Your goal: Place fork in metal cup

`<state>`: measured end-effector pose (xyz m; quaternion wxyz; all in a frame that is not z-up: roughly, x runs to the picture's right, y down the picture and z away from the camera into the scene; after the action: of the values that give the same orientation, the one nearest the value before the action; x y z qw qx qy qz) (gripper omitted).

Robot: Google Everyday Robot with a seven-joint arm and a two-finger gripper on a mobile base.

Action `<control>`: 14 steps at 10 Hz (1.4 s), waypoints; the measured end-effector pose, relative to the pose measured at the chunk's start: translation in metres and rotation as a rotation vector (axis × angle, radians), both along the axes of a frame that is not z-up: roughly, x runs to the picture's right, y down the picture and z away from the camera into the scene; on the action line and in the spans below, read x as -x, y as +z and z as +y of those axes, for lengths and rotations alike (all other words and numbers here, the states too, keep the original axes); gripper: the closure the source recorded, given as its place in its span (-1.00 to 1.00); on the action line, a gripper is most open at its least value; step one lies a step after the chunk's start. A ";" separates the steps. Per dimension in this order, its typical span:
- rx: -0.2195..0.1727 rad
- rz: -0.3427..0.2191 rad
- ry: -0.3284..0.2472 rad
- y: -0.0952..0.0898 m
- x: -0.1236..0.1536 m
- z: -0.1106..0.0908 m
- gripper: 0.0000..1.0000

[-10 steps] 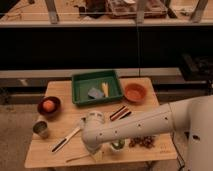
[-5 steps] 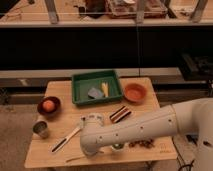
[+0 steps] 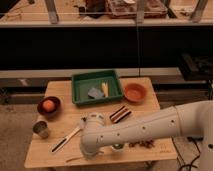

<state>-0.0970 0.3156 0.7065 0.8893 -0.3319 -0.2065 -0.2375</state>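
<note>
Fork lying flat near the front edge of the table, its right end slipping under the arm. Metal cup upright at the left side, well apart from it. Gripper low over the fork's end; its opening and grasp, can't tell. 1 black-handled utensil lies between cup and arm.

I read the gripper low at the desk's 6 o'clock edge. The fork lies flat at 7 o'clock, and the metal cup stands at 9 o'clock.
</note>
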 end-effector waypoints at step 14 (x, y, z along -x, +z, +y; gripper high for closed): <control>-0.018 -0.095 -0.054 0.050 -0.006 0.002 0.30</control>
<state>-0.0915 0.3175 0.7565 0.8746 -0.3180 -0.2373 -0.2788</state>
